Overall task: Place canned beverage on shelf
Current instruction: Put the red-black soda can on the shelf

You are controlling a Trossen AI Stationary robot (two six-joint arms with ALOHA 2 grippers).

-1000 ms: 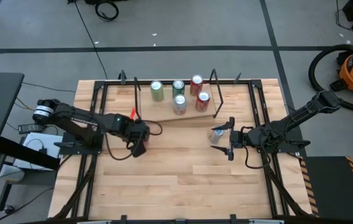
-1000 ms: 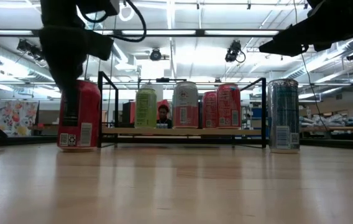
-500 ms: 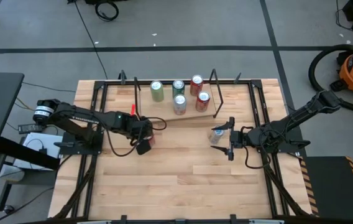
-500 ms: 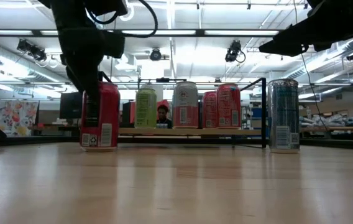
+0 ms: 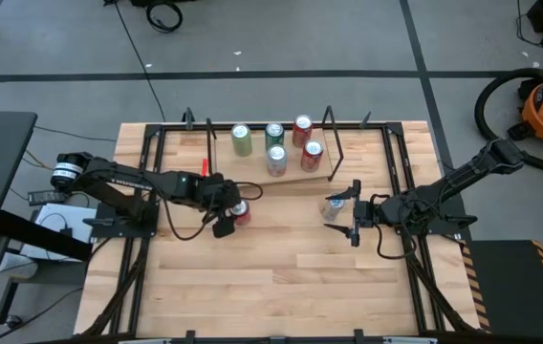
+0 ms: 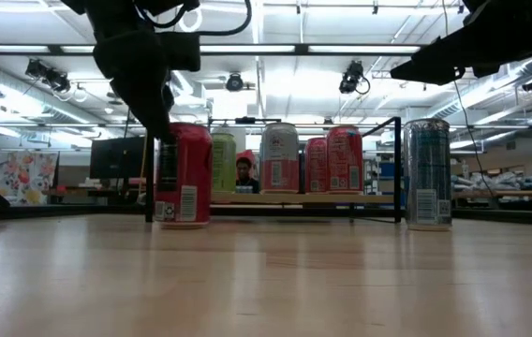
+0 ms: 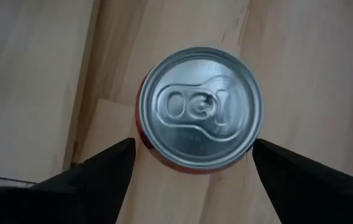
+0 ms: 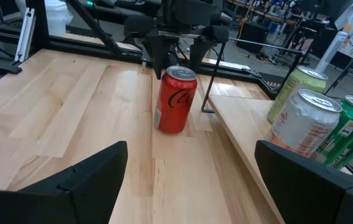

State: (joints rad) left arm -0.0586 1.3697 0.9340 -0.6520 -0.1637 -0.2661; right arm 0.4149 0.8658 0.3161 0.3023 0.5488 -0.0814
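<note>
- Since the earlier frames, the left gripper (image 5: pixel 226 212) has travelled to the right along the surface (image 5: pixel 281 277) and the red can (image 5: pixel 241 212) has come with it, from near the left end of the shelf (image 5: pixel 286 174) to a spot just in front of that end.
- Its fingers (image 7: pixel 108 171) stand spread on both sides of the red can; whether they really press the can I cannot tell.
- In the low view the red can (image 6: pixel 184 174) stands upright with its base on the surface, so it looks pushed or slid along, not lifted.
- On the shelf five cans already stand: a light green can (image 5: pixel 241 139), a dark green can (image 5: pixel 273 135), a white can (image 5: pixel 276 159) and two red ones at the right end.
- The right gripper (image 5: pixel 355 212) waits with spread fingers at a silver-blue can (image 5: pixel 335 206), which stands on the surface just in front of the right end of the shelf.
- My judgement: the red can is near the shelf but not yet on it; it has still to be raised and set on the plank, and the silver-blue can also remains.
</note>
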